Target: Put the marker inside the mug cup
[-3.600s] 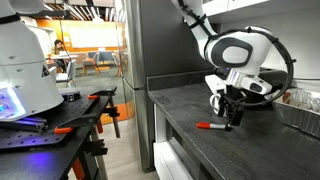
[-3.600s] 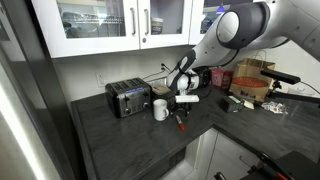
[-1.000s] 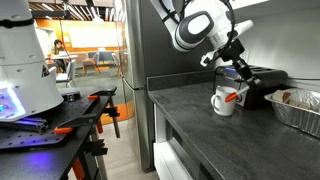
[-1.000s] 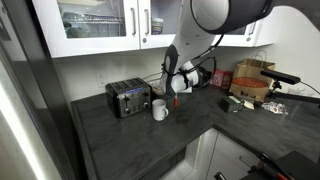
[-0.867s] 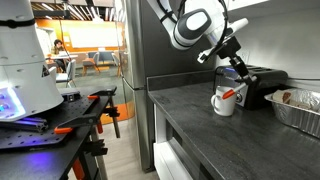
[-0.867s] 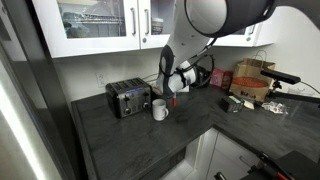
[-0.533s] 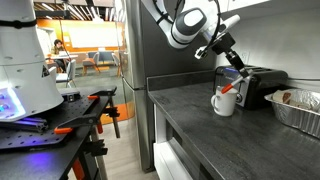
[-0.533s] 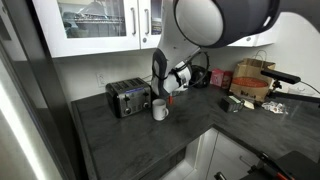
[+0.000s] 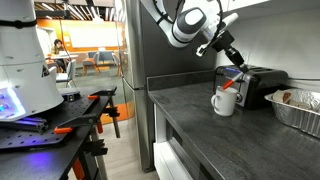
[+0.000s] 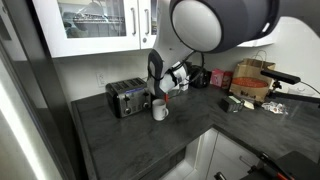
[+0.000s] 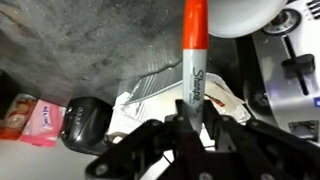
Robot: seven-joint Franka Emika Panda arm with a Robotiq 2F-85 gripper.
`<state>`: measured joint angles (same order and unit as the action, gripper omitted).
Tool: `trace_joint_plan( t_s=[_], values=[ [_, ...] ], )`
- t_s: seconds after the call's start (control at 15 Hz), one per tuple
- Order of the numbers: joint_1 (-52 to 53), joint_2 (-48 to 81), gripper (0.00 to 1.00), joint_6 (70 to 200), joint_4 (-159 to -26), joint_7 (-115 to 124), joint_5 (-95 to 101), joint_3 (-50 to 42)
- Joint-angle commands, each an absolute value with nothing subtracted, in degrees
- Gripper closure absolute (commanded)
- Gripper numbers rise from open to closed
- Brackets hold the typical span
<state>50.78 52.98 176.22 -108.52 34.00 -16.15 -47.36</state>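
The marker (image 11: pixel 193 60), grey-bodied with an orange-red cap, stands upright between the fingers of my gripper (image 11: pixel 194 112), which is shut on its lower body. Its capped end points toward the white mug (image 11: pixel 245 14) at the top of the wrist view. In an exterior view the gripper (image 9: pixel 232 60) hangs above the mug (image 9: pixel 224 100), and the marker's red end (image 9: pixel 238 72) slants down toward the rim, still above it. In an exterior view the mug (image 10: pixel 160 110) stands beside the toaster, with the gripper (image 10: pixel 172 82) just above and behind it.
A black toaster (image 9: pixel 262 84) stands right behind the mug, and it also shows as toaster (image 10: pixel 128 98). A foil tray (image 9: pixel 300 108) sits farther along the dark counter (image 9: pixel 190 110). A brown paper bag (image 10: pixel 250 78) and clutter fill the back corner. Papers (image 11: pixel 150 90) and a pink packet (image 11: pixel 30 115) lie below.
The marker, earlier lying on the counter, is now lifted in the shut gripper. The arm swung round, and over the last second the gripper shifted slightly above the mug.
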Motion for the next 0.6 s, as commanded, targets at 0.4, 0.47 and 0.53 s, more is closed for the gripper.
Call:
trace_joint_plan(
  t_s=[0.4, 0.47, 0.53],
  values=[
    [46.77, 56.01, 0.94, 178.62, -102.05, 33.05, -15.66, -42.47],
    [46.61, 57.19, 0.94, 178.64, -101.28, 33.44, -15.78, -42.68],
    [46.69, 58.45, 0.94, 178.58, -100.64, 33.85, -15.89, -43.25]
  ],
)
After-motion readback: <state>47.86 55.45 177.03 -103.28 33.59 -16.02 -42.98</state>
